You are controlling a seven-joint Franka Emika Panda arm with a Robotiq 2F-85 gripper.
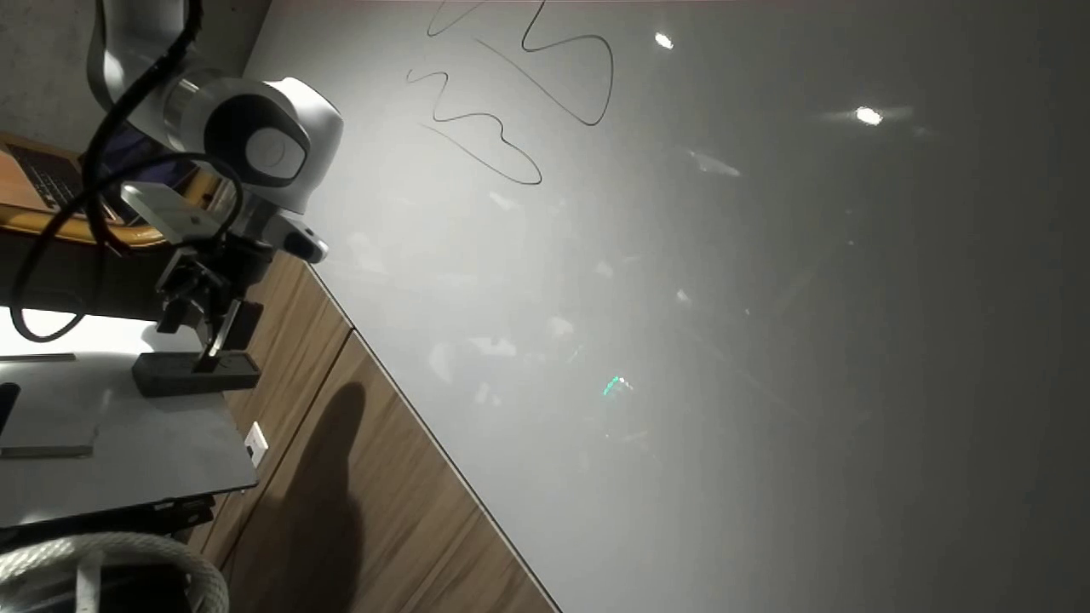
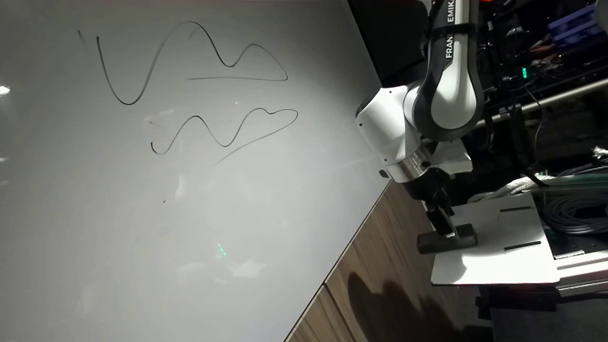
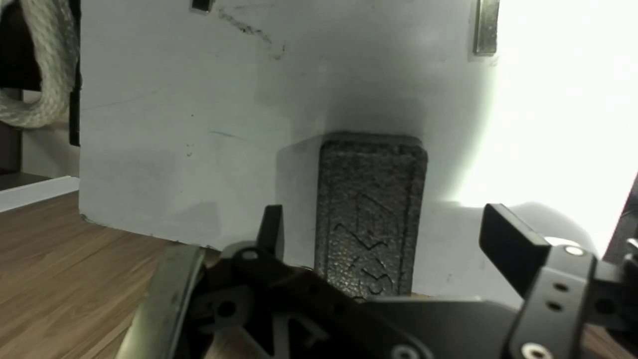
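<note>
A dark grey textured block (image 3: 371, 179) with scratched marks on its top lies on a white panel (image 3: 199, 109). In an exterior view the block (image 2: 439, 243) reaches past the panel's edge. My gripper (image 3: 392, 229) is open, its two fingers (image 3: 513, 244) standing apart on either side of the block in the wrist view. Panel surface shows between each finger and the block, so nothing is held. The near end of the block is hidden behind the gripper's body. In an exterior view the gripper (image 1: 200, 328) points down just over the block (image 1: 162, 379).
A large glossy whiteboard (image 1: 477, 272) with wavy dark lines stands beside the arm, above wood panelling (image 2: 380, 256). A laptop (image 1: 47, 174) sits behind the arm. Pale rope (image 3: 52, 65) hangs past the panel's edge, and coiled cables (image 2: 574, 213) lie nearby.
</note>
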